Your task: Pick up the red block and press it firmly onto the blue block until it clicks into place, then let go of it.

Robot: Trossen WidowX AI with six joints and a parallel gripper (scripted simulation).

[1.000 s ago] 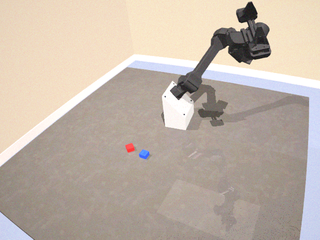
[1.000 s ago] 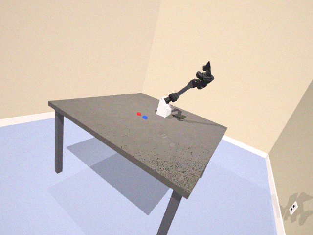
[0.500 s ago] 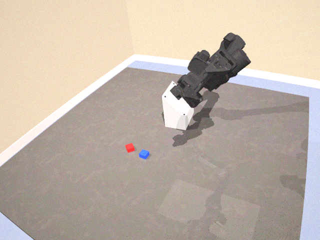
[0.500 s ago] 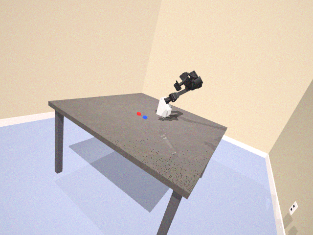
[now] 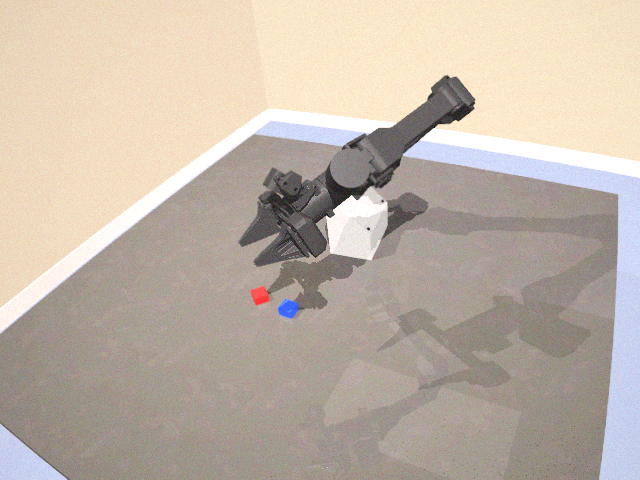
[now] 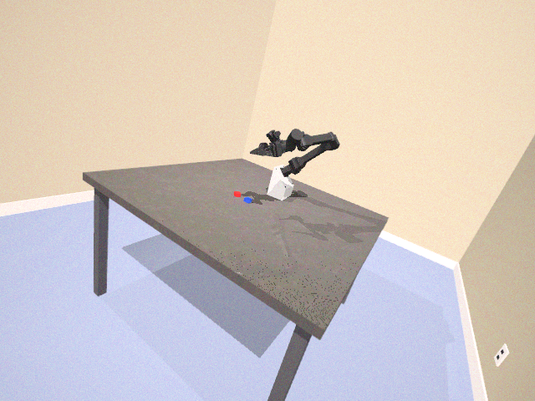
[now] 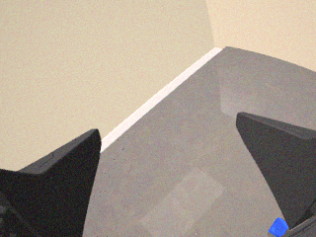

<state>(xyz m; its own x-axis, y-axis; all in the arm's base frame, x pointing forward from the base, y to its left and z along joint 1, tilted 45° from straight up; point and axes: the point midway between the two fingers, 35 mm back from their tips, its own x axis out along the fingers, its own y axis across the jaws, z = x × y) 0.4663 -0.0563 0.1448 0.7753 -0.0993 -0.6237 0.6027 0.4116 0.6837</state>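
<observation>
My open gripper (image 5: 247, 254) (image 6: 252, 152) (image 7: 168, 123) above the table (image 5: 155, 361) (image 6: 181, 207) (image 7: 158, 173), nothing between its fingers.
Nearest my fingertips in the top view, the red block (image 5: 260, 296) (image 6: 236, 194) lies flat on the table, its faces turned askew to the table's edges; I cannot tell a long axis. Just beyond, apart from it, sits the blue block (image 5: 287, 308) (image 6: 247, 200) (image 7: 278, 227).

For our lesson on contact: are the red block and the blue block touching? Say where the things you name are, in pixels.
Apart: the top view shows bare tabletop between the red block (image 5: 260, 296) (image 6: 236, 194) and blue block (image 5: 287, 308) (image 6: 247, 200) (image 7: 278, 227).
</observation>
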